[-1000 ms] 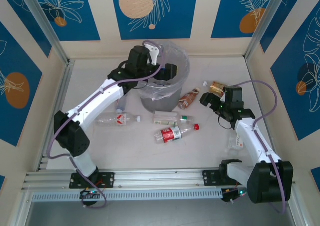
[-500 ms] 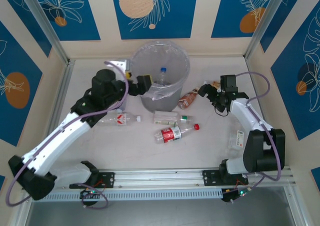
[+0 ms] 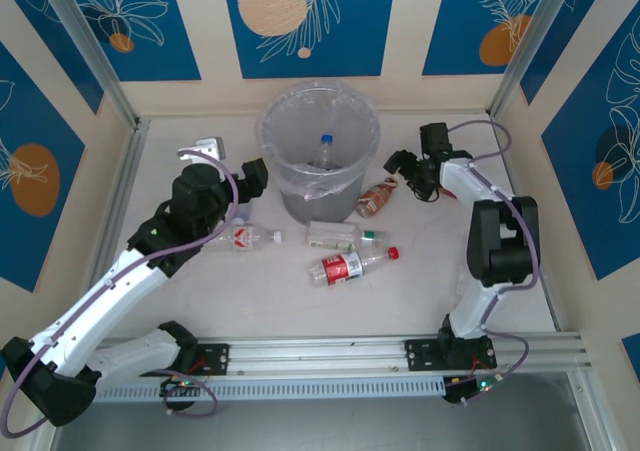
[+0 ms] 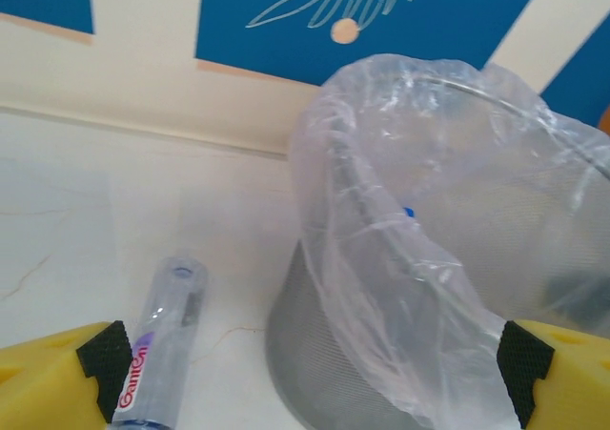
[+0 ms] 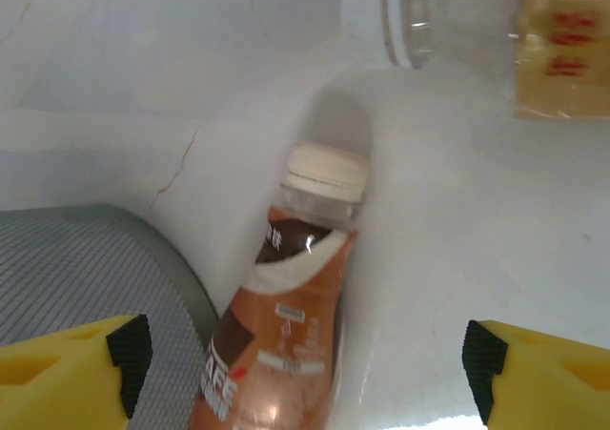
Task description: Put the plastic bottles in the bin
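The grey bin (image 3: pixel 318 199), lined with a clear bag, stands at the table's far middle, and a blue-capped bottle (image 3: pixel 325 144) lies inside it. My left gripper (image 3: pixel 254 177) hangs open just left of the bin (image 4: pixel 381 373), with a clear bottle (image 4: pixel 157 349) on the table by its left finger. The right gripper (image 3: pixel 399 164) is open, one finger on each side of a brown bottle (image 5: pixel 286 335) with a white cap that lies against the bin's right side (image 3: pixel 378 196). Three more bottles lie in front of the bin: red-labelled (image 3: pixel 238 237), white-labelled (image 3: pixel 335 234) and red-capped (image 3: pixel 346 266).
In the right wrist view a clear bottle with a yellowish label (image 5: pixel 562 49) lies on the table beyond the brown one, and the bin's mesh wall (image 5: pixel 76 287) is close on the left. Side walls (image 3: pixel 110 201) fence in the table.
The left arm drew back from over the bin to its left side, and a blue-capped bottle now lies inside. The right gripper swung far-left to the brown bottle, its jaws narrowing slightly.
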You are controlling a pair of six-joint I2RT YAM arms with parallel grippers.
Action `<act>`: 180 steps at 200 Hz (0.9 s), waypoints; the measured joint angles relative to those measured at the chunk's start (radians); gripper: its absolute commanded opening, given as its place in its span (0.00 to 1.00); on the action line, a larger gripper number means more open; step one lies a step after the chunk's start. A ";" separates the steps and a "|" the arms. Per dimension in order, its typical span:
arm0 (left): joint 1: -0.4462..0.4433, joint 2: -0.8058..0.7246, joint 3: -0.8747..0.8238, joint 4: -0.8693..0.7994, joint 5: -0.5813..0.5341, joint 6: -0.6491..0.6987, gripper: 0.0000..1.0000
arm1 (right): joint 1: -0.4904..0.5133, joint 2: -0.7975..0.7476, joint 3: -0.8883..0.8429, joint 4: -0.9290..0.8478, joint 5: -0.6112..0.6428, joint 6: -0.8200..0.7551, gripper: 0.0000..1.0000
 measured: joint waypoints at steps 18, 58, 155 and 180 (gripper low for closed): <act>0.001 -0.001 -0.034 0.005 -0.030 -0.014 1.00 | 0.023 0.067 0.050 -0.017 0.030 0.004 0.86; 0.009 0.001 -0.057 0.000 -0.073 -0.027 0.99 | 0.053 0.171 0.126 -0.051 0.116 0.022 0.83; 0.030 0.001 -0.058 -0.001 -0.088 -0.027 1.00 | 0.083 0.283 0.206 -0.087 0.172 0.060 0.66; 0.035 0.001 -0.060 -0.001 -0.089 -0.027 1.00 | 0.092 0.286 0.221 -0.096 0.190 0.050 0.55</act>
